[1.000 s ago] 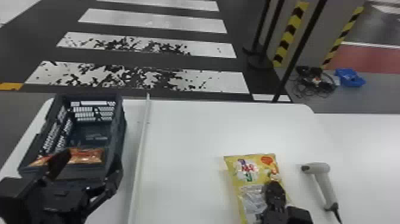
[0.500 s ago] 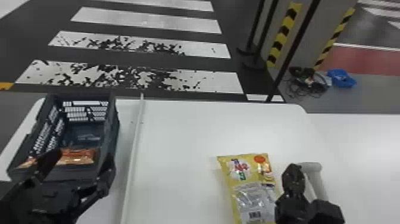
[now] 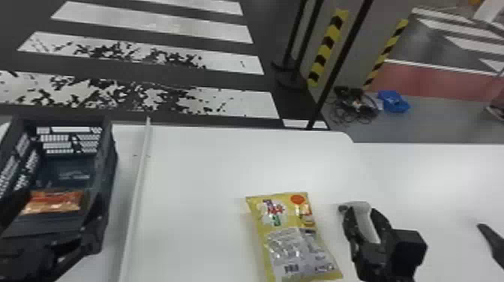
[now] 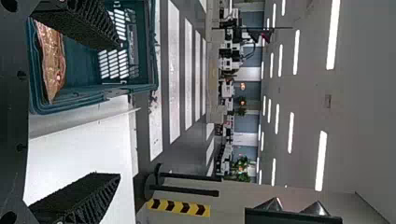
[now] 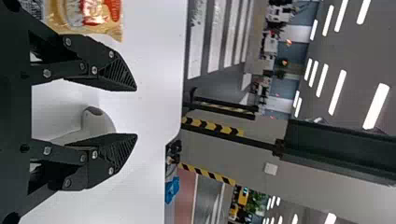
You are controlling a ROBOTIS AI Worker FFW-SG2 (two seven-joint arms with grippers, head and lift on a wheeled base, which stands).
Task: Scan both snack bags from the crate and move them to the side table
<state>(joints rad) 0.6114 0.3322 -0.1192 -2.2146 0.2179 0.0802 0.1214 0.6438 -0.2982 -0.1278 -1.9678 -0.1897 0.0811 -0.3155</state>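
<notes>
Fingers of the right gripper [image 3: 362, 214] are parted above the pale hand scanner [image 3: 364, 217], with clear room seen between their tips in the wrist view; whether the handle is touched cannot be told. The left gripper [image 3: 64, 197] is also held wide open, over the near end of the dark crate [image 3: 108, 161]. Just beside the right fingers, on the side toward the left gripper, the yellow snack bag [image 3: 281, 240] is laid flat on the white table [image 3: 202, 168]. Its upper part is covered with colourful lettering and a round orange mark; on its silver panel, small print and a barcode [image 3: 291, 268] can be seen. Between the left fingers, as seen from the head, the orange-red snack bag [image 3: 56, 201] is lodged inside the crate, at the end nearer the gripper. Farther out, the yellow bag and the crate are separated by a long pale rail [image 3: 139, 183]. On the right fingers' other side, what seems to be a dark tapered tool [image 3: 492, 242] is caught at the head view's edge. Beyond the table, black cables [image 3: 354, 107] and a blue object [image 3: 393, 101] are left on the floor.
</notes>
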